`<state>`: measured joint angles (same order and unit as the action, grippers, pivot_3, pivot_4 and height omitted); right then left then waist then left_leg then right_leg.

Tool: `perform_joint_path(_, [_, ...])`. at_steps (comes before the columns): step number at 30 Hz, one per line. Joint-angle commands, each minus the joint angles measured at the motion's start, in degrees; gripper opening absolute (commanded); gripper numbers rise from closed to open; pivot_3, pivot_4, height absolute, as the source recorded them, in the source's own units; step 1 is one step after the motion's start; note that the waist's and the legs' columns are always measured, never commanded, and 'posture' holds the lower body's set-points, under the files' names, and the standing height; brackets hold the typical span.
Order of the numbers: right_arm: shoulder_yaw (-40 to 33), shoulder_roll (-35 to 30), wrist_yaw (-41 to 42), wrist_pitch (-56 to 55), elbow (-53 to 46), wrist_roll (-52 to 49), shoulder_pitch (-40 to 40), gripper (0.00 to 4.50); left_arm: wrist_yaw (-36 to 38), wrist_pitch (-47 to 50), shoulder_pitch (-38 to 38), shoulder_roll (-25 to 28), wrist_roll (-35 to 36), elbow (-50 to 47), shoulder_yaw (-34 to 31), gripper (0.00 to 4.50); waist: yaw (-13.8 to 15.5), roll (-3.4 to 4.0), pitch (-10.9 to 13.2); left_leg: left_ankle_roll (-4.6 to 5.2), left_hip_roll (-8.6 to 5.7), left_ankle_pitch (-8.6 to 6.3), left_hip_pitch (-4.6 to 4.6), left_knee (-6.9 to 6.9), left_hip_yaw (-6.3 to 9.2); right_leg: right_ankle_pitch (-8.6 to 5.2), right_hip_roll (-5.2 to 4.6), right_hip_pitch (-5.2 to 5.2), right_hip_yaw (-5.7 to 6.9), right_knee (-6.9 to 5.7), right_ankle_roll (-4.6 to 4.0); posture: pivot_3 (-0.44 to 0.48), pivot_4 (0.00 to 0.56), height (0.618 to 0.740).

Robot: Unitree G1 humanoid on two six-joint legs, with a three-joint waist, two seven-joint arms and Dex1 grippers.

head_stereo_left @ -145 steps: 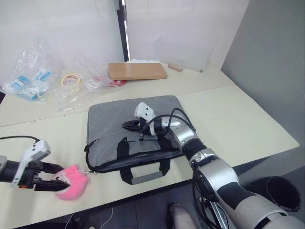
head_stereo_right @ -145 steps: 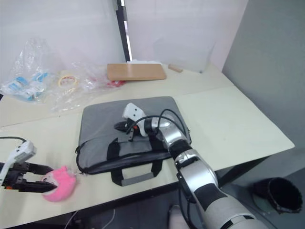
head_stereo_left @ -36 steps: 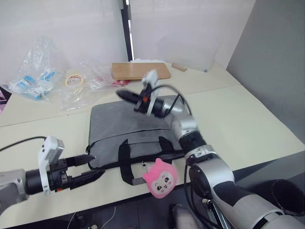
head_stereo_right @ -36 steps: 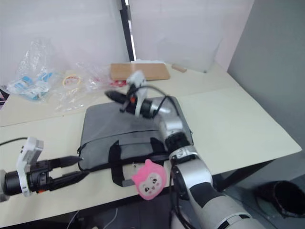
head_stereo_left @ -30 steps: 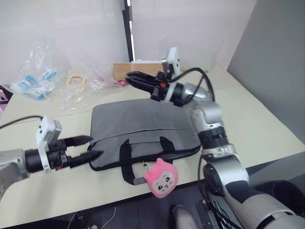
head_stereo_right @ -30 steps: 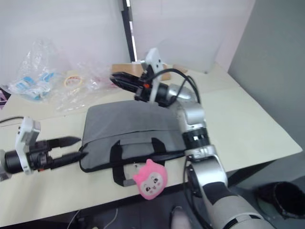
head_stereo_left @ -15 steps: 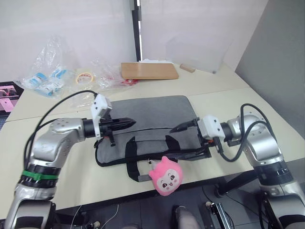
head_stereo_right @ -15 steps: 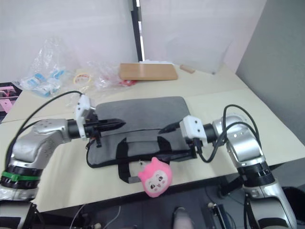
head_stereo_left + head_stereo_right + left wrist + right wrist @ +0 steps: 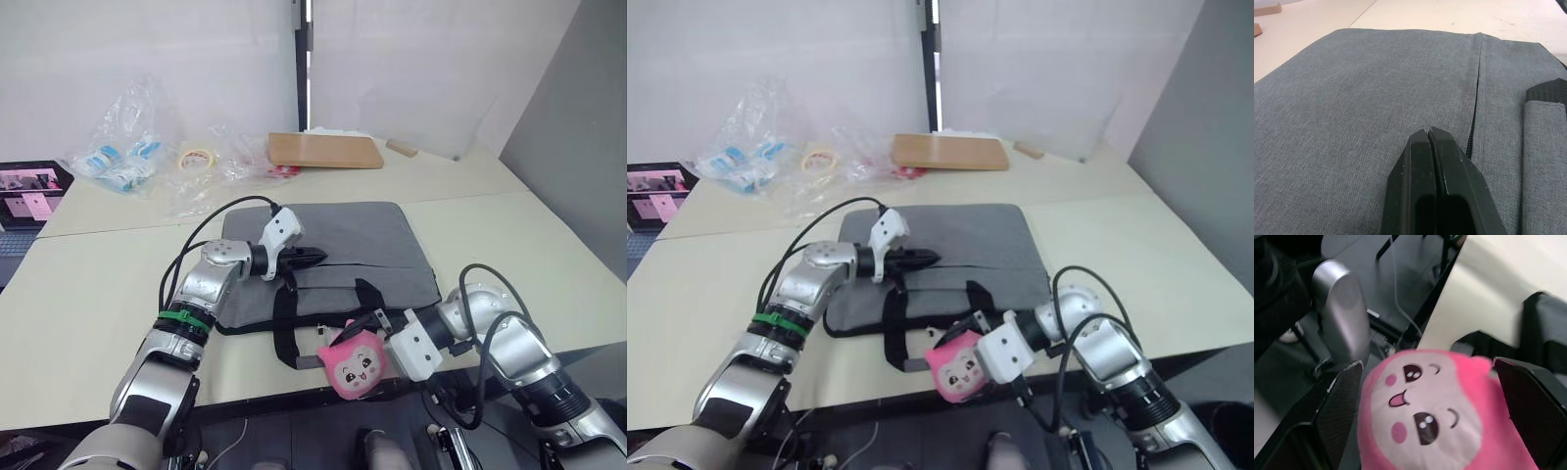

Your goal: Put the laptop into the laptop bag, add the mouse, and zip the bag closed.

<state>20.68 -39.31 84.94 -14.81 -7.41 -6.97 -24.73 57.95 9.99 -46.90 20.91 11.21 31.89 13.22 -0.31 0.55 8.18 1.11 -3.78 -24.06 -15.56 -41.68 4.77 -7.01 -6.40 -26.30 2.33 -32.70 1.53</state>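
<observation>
I take the bag (image 9: pixel 328 257) as landmark. It lies flat on the table (image 9: pixel 88 294), grey, with the zipper edge and black handles (image 9: pixel 284 318) on the side toward me. I cannot tell from here what is inside it, or whether the zip is fully run; the seam I see in the left wrist view looks drawn together along the stretch in sight.

Left gripper (image 9: pixel 315 257): over the middle of the bag, just above the fabric, fingers (image 9: pixel 1430 147) pressed tight together with nothing between them. I cannot tell whether the tips touch the cloth.

Right gripper (image 9: pixel 965 338): at the bag's near edge, by the handles, at the table's front lip. Jaws spread wide, one finger (image 9: pixel 1334 401) on each side of the pink plush (image 9: pixel 355 360). The plush sits between them, face toward me; I cannot tell whether the fingers actually bear on it.

Beyond the bag's far edge: a brown slab (image 9: pixel 325 150) by the wall. Off the bag's far-left corner: clear plastic bags (image 9: pixel 127 162) holding small packets, and a tape roll (image 9: pixel 198 157). Well to the bag's left, at the table edge, a small laptop with a lit screen (image 9: pixel 29 186).
</observation>
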Motion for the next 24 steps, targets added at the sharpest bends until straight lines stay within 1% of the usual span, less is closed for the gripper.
perform_joint_path(1, [0.13, 0.20, -1.58, -3.43, 2.08, 1.81, -1.44, 4.50, -0.04, 0.84, 2.17, 0.62, -3.82, 3.75, 1.64, 0.05, -0.02, -0.01, -0.01, 0.01, 0.01, 0.00, 0.10, 0.01, -0.02, 0.00, 0.01, 0.02, -0.02, 0.00, 0.00, 0.000, 0.150, 0.740])
perform_joint_path(3, [0.17, 0.51, -2.58, -5.03, 3.60, 2.53, -1.94, 4.50, 0.33, 1.51, 2.69, 0.81, -3.53, 2.79, 1.25, 0.05, -0.07, -0.02, -0.01, 0.01, 0.03, 0.00, 0.20, 0.05, -0.07, 0.00, 0.02, 0.05, -0.03, -0.03, 0.00, 0.000, 0.150, 0.740])
perform_joint_path(4, [0.23, 0.60, -3.04, -5.73, 4.17, 2.85, -2.12, 3.98, 0.45, 1.80, 2.95, 0.91, -3.43, 2.36, 1.10, 0.00, -0.09, -0.02, -0.01, 0.00, 0.04, 0.00, 0.22, 0.05, -0.08, 0.01, 0.02, 0.05, -0.03, -0.03, 0.00, 0.000, 0.150, 0.740])
perform_joint_path(7, [0.19, 0.75, -3.97, -7.07, 5.76, 3.25, -2.66, 3.02, 0.77, 2.14, 3.75, 1.23, -3.47, 1.26, 0.94, 0.00, -0.25, -0.01, -0.01, 0.00, 0.04, 0.00, 0.29, 0.04, -0.08, 0.01, 0.02, 0.04, -0.03, -0.04, 0.00, 0.000, 0.150, 0.740])
perform_joint_path(9, [0.15, 0.54, -4.17, -7.56, 6.31, 3.14, -2.92, 2.27, 0.93, 2.35, 4.12, 1.34, -3.50, 0.69, 0.85, 0.00, -0.34, -0.01, -0.01, 0.00, 0.04, -0.01, 0.29, 0.05, -0.07, 0.01, 0.02, 0.04, -0.03, -0.03, 0.00, 0.000, 0.150, 0.740])
perform_joint_path(11, [0.11, 0.12, -4.17, -7.85, 6.75, 2.95, -2.86, 1.69, 1.19, 2.55, 4.48, 1.38, -3.50, 0.17, 0.87, 0.00, -0.37, -0.01, -0.01, -0.01, 0.05, -0.01, 0.29, 0.05, -0.06, 0.01, 0.02, 0.04, -0.03, -0.03, 0.00, 0.000, 0.150, 0.740])
perform_joint_path(13, [-0.05, -0.24, -4.31, -8.04, 6.99, 2.83, -2.70, 0.93, 1.36, 2.61, 4.84, 1.38, -3.63, -0.18, 1.03, 0.00, -0.37, -0.01, -0.01, -0.01, 0.06, -0.01, 0.29, 0.06, -0.06, 0.01, 0.03, 0.04, -0.03, -0.03, 0.00, 0.000, 0.150, 0.740])
perform_joint_path(14, [-0.20, -0.40, -4.41, -7.90, 6.90, 2.71, -2.61, 0.66, 1.33, 2.62, 4.97, 1.37, -3.68, -0.28, 1.04, 0.00, -0.37, -0.01, -0.01, -0.01, 0.06, -0.01, 0.29, 0.06, -0.06, 0.01, 0.03, 0.04, -0.03, -0.03, 0.00, 0.000, 0.150, 0.740])
perform_joint_path(15, [-0.39, -0.57, -4.52, -7.61, 6.71, 2.51, -2.51, 0.57, 1.30, 2.64, 5.07, 1.34, -3.71, -0.34, 1.05, 0.00, -0.37, -0.01, -0.01, -0.01, 0.06, -0.01, 0.29, 0.06, -0.06, 0.01, 0.03, 0.04, -0.03, -0.02, 0.00, 0.000, 0.150, 0.740])
perform_joint_path(16, [-0.66, -0.90, -4.62, -7.23, 6.31, 2.27, -2.29, 0.11, 1.34, 2.60, 5.16, 1.36, -3.78, -0.35, 1.13, 0.00, -0.37, -0.01, -0.01, -0.01, 0.06, -0.01, 0.29, 0.07, -0.06, 0.01, 0.03, 0.04, -0.03, -0.02, 0.00, 0.000, 0.150, 0.740])
perform_joint_path(17, [-0.94, -1.29, -4.70, -6.92, 5.82, 2.03, -1.99, 0.01, 1.42, 2.48, 5.24, 1.42, -3.94, -0.32, 1.25, 0.00, -0.37, -0.01, -0.02, -0.01, 0.06, -0.01, 0.29, 0.07, -0.06, 0.01, 0.03, 0.04, -0.03, -0.02, 0.00, 0.000, 0.150, 0.740])
perform_joint_path(24, [-4.17, -6.71, -6.13, -2.38, -2.34, -0.60, 2.85, 0.00, 3.00, 2.79, 6.75, 2.04, -3.67, -1.82, 1.54, 0.00, -0.29, -0.02, -0.02, 0.02, 0.07, -0.03, 0.22, 0.18, -0.05, 0.01, 0.01, 0.04, -0.04, -0.01, 0.01, 0.000, 0.150, 0.740])
